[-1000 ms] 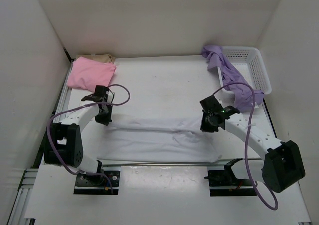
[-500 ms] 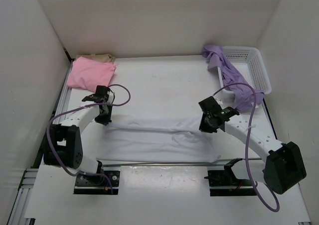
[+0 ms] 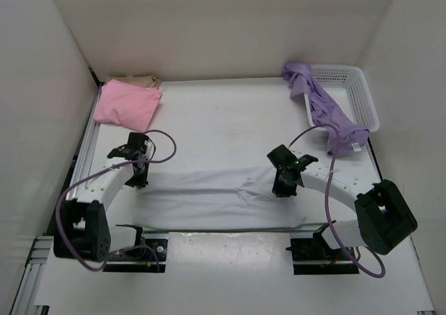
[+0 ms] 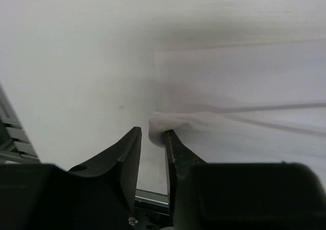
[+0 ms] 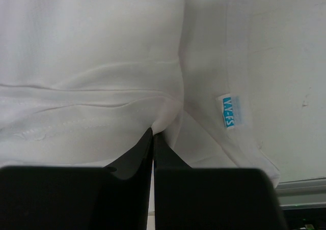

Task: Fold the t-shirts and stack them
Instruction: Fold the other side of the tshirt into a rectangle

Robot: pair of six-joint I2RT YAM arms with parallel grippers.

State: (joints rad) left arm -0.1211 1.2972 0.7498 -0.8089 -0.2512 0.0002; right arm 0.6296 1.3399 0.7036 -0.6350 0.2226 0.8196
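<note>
**White shirt part-folded, held at one end only**

The white shirt (image 3: 209, 196) lies spread across the near counter (image 3: 223, 120) between the arms. It is well apart from the folded pink shirt (image 3: 127, 102) at the far left and the purple shirt (image 3: 327, 113) hung over the basket (image 3: 352, 88) at the far right. The likely trouble is that nothing pins the white shirt's left edge, so a pull by the right arm (image 3: 334, 189) could drag the cloth crooked, bunch the fold or slide the whole shirt. Both arms reach low and inward, the left arm (image 3: 104, 179) included, with wrists tipped down at the shirt's two ends. The right fingers (image 3: 282, 187) are closed, pinching a ridge of cloth near the label (image 5: 227, 112). The left fingers (image 3: 137, 178) stand slightly parted, with a nub of the shirt's edge touching one tip but not clamped.
</note>
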